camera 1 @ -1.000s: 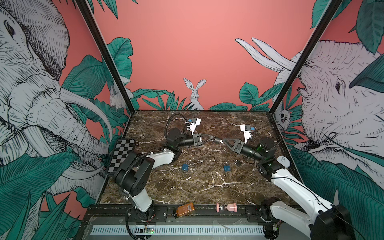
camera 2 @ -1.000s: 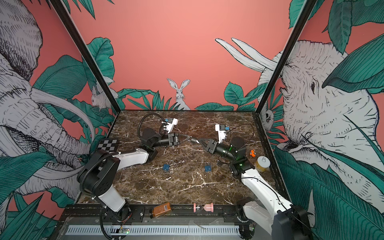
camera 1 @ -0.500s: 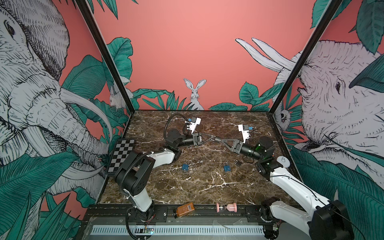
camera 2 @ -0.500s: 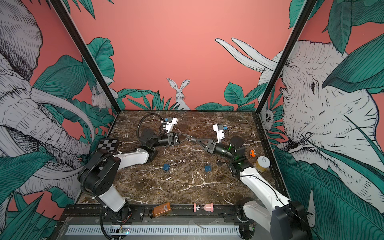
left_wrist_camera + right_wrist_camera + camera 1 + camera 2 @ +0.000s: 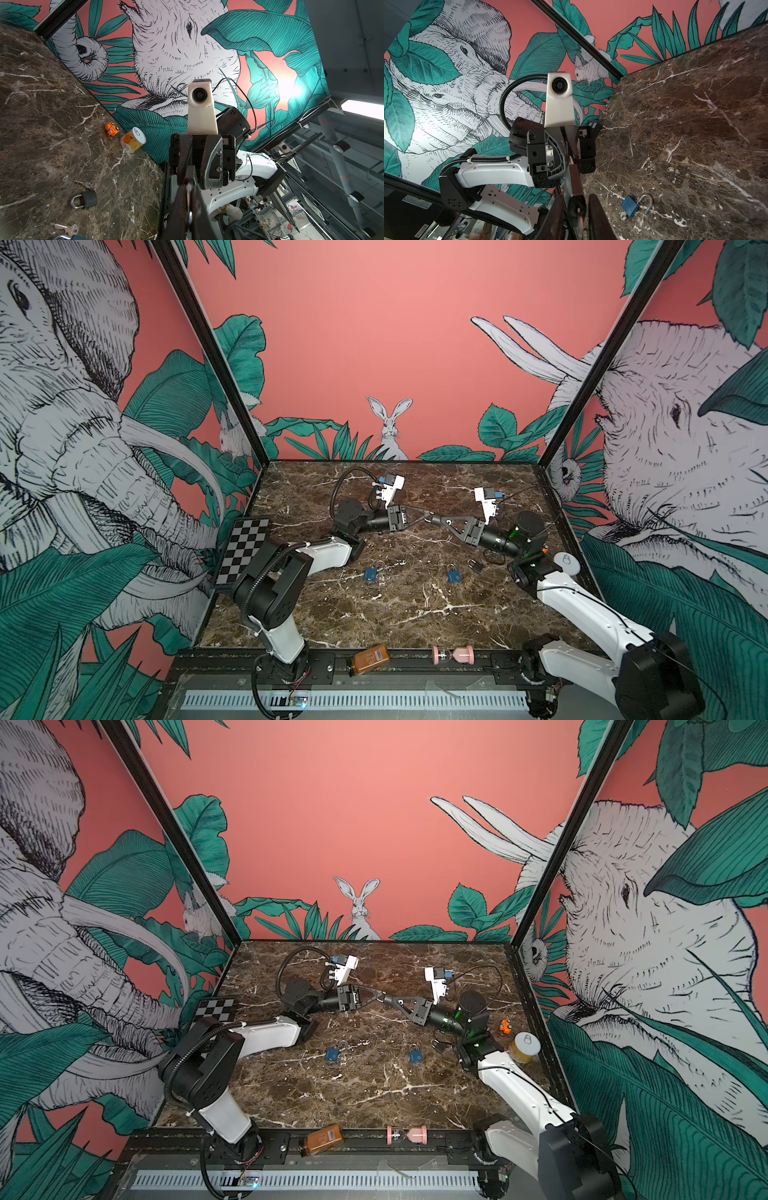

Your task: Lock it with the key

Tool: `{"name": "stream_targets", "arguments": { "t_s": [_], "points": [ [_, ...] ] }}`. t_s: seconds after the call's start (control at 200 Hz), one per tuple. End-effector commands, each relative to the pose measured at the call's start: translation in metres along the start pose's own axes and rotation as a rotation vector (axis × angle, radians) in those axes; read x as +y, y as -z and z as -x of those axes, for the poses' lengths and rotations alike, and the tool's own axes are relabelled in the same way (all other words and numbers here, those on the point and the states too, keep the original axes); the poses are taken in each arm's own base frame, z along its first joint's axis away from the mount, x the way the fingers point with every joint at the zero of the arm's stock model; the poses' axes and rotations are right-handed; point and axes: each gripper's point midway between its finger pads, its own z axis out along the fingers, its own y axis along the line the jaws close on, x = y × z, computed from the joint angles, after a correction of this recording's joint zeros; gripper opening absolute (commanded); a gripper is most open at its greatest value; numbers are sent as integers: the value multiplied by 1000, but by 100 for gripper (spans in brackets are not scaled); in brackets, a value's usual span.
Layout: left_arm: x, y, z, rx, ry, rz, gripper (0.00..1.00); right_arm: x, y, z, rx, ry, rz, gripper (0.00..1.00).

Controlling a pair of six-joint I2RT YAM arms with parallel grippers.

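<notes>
Where the dark brown marble surface (image 5: 415,614) meets the coral walls (image 5: 374,344) painted with elephants, a rabbit and green leaves, the two arms meet tip to tip above its far middle.
The left gripper (image 5: 427,516) is pressed together on a thin metal key (image 5: 188,207). The long axis of the key runs along the fingers, about level over the surface, and it points at the right gripper (image 5: 435,520). The fingers of that one stand a little apart around the tip, with a narrow gap on one side in the right wrist view. The left blue padlock (image 5: 370,573), the right blue padlock (image 5: 454,576) and the black padlock (image 5: 477,565) lie on the surface nearer the front, apart from the key. A checkerboard (image 5: 245,549) sits at the left edge.
</notes>
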Motion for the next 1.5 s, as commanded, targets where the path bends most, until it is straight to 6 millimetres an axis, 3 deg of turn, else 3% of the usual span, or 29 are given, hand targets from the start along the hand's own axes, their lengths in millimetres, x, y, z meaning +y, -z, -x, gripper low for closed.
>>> {"name": "stream_targets", "arguments": {
  "t_s": [0.0,0.27,0.36,0.43,0.49,0.62,0.67,0.73,0.86,1.07,1.415,1.495],
  "points": [
    [-19,-5,11,-18,-66,-53,0,23,-2,12,-23,60,68,19],
    [-17,-7,12,-15,-61,-55,0,22,-8,8,-6,46,75,20],
    [-17,-8,11,-12,-60,-57,0,20,-8,8,-5,44,72,10],
    [-16,-7,11,-12,-59,-55,0,19,-8,8,-8,42,68,9],
    [-16,-7,10,-10,-58,-54,0,20,-7,8,-12,53,68,0],
    [-12,-8,5,13,-58,-46,0,20,-5,8,-11,66,61,0],
    [-14,-9,3,26,-66,-52,14,20,-4,8,-9,66,60,0],
    [-17,-11,-2,51,-76,-59,24,21,-3,8,-11,67,61,0],
    [-13,-17,-14,101,-80,-35,29,23,-2,7,-3,70,61,0],
    [-16,-21,-15,112,-86,-40,18,23,-1,5,7,67,58,0],
    [-22,-27,-19,142,-92,-63,17,22,0,0,37,67,48,0],
    [-25,-30,-23,155,-93,-77,4,20,0,-1,39,66,35,0]
  ]
}}
